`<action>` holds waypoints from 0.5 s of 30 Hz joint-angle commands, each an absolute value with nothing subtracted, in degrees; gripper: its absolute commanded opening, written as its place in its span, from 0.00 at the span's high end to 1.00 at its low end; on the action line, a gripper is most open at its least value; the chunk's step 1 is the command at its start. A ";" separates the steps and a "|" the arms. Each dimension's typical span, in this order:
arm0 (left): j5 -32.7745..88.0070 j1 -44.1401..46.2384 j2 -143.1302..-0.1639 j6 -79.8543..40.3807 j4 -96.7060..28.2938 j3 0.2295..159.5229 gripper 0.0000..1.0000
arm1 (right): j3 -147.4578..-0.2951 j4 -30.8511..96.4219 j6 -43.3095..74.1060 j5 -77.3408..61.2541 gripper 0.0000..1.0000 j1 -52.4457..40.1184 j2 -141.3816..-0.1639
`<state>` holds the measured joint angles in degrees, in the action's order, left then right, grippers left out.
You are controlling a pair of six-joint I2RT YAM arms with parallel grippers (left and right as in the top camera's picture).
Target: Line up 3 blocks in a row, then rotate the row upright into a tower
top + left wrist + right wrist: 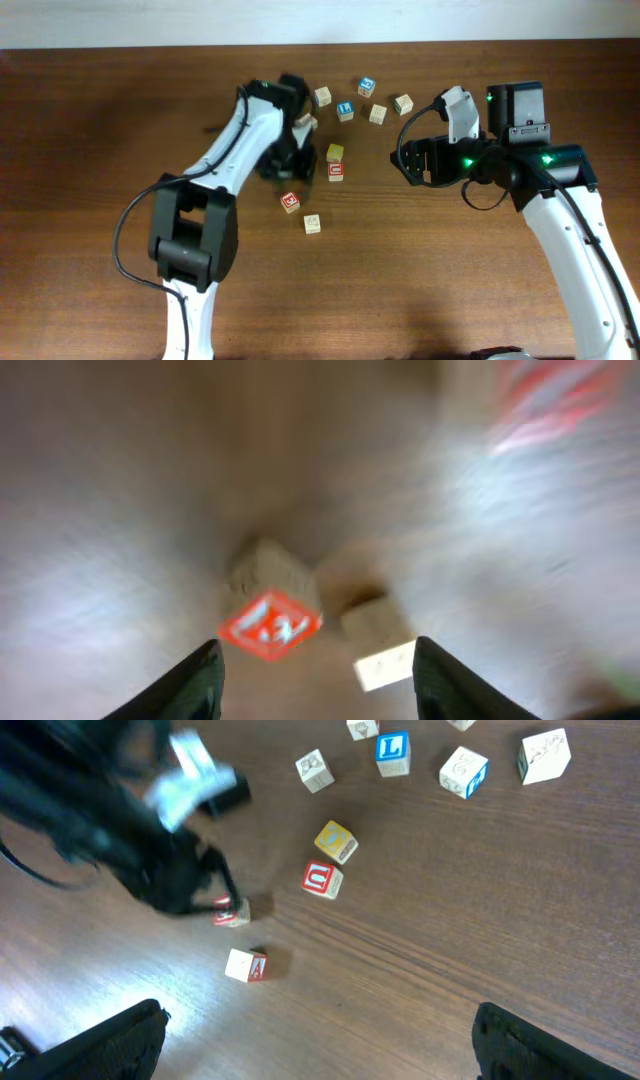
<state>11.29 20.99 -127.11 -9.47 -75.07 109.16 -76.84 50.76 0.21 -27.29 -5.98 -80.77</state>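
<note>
A red-faced block (290, 202) lies on the table left of centre, with a pale beige block (312, 224) just below and right of it. My left gripper (293, 172) hangs right above the red-faced block. The left wrist view is blurred. In it the red-faced block (270, 622) and the beige block (375, 645) lie on the wood ahead of my left gripper (315, 685), which is open and holds nothing. My right gripper (410, 162) waits open at the right, well away from them. The same red-faced block (232, 912) and beige block (246, 965) show in the right wrist view, far ahead of my right gripper (325, 1055).
A red U cube (336, 172) and a yellow cube (335, 153) sit just right of the left gripper. Farther back are beige cubes (322, 97) (377, 114) (403, 103) and two blue-faced cubes (367, 86) (345, 110). The table ends along the far edge (320, 44).
</note>
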 commanded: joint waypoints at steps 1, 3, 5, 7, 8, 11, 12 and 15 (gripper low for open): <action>2.85 19.29 -127.07 -7.44 -68.18 120.09 0.34 | -77.80 50.70 0.43 -26.96 0.02 -5.58 -81.12; 0.01 19.09 -127.11 -9.67 -60.64 120.40 0.36 | -77.80 50.76 0.43 -26.96 0.02 -5.58 -81.12; -1.65 19.14 -128.53 -11.16 -53.93 120.25 0.35 | -77.80 50.76 0.43 -26.96 0.02 -5.61 -81.12; -1.96 19.33 -130.52 -11.29 -48.84 120.25 0.34 | -77.80 50.78 0.40 -26.94 0.02 -5.58 -81.12; -1.93 19.33 -132.16 -11.25 -45.93 120.25 0.30 | -77.80 50.78 0.40 -26.94 0.02 -5.58 -81.12; -1.65 19.33 -135.96 -9.34 -41.47 120.25 0.23 | -77.80 50.81 0.40 -26.94 0.02 -5.58 -81.12; -1.08 19.33 -137.01 -8.19 -41.10 120.25 0.22 | -77.80 50.81 0.40 -26.94 0.02 -5.58 -81.12; 1.72 19.35 -139.87 -4.38 -41.63 120.25 0.24 | -77.80 50.78 0.43 -26.35 0.02 -5.58 -81.12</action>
